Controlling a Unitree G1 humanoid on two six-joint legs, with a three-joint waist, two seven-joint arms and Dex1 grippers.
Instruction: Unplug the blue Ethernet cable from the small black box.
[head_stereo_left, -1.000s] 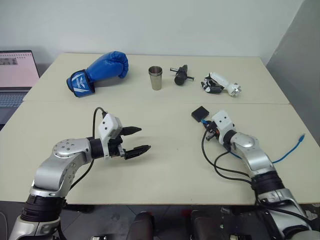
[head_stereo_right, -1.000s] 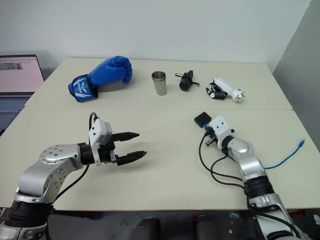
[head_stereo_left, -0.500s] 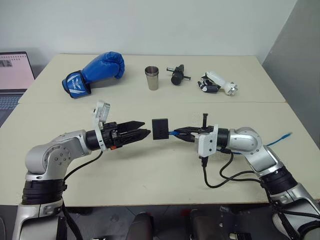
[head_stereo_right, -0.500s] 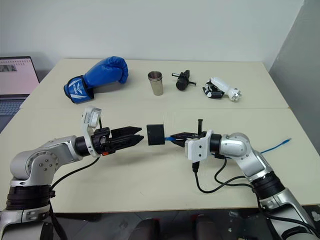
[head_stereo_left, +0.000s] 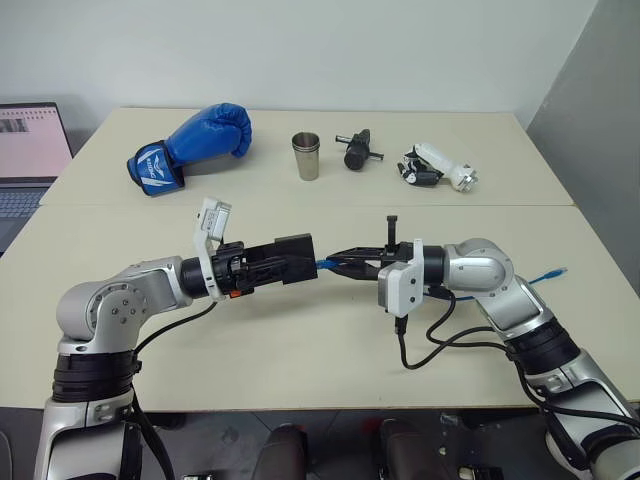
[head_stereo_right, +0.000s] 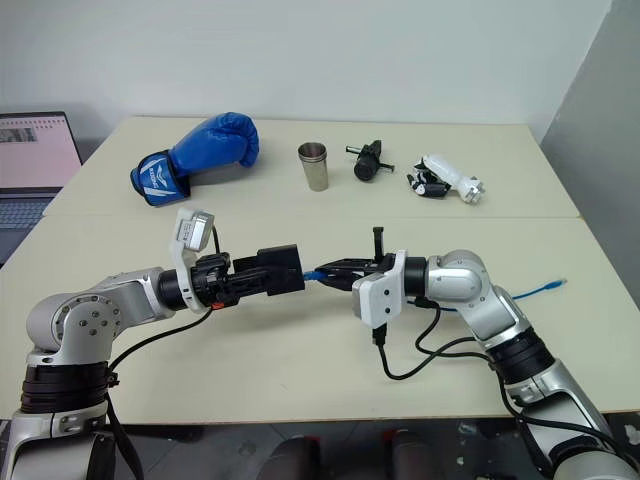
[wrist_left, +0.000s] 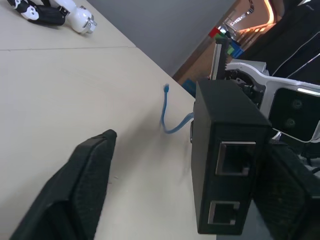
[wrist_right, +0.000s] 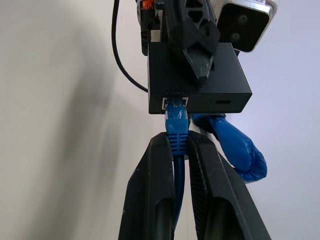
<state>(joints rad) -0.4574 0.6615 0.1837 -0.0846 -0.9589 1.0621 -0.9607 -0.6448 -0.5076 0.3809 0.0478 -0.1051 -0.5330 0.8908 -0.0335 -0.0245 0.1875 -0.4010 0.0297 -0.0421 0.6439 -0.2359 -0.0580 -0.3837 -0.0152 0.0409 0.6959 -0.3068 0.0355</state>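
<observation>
The small black box (head_stereo_left: 297, 258) hangs in the air over the table's middle, with the blue Ethernet cable (wrist_right: 176, 125) plugged into one of its ports. My right gripper (head_stereo_left: 335, 262) is shut on the cable's plug just behind the box. From there the cable trails off to the right, and its free end (head_stereo_left: 555, 272) lies on the table. My left gripper (head_stereo_left: 300, 262) reaches in from the left and straddles the box. In the left wrist view a gap shows between one of the fingers (wrist_left: 80, 185) and the box (wrist_left: 225, 165).
Along the back of the table (head_stereo_left: 300, 340) lie a blue boxing glove (head_stereo_left: 195, 145), a metal cup (head_stereo_left: 306, 155), a black cylindrical tool (head_stereo_left: 356, 150) and a white-and-black gadget (head_stereo_left: 435, 167). A laptop (head_stereo_left: 30, 150) stands at the far left. Black arm cables (head_stereo_left: 440, 345) loop under my right forearm.
My right gripper lifted the box by its cable from the table toward the middle. My left gripper swung in and its fingers now reach around the box instead of stopping short of it.
</observation>
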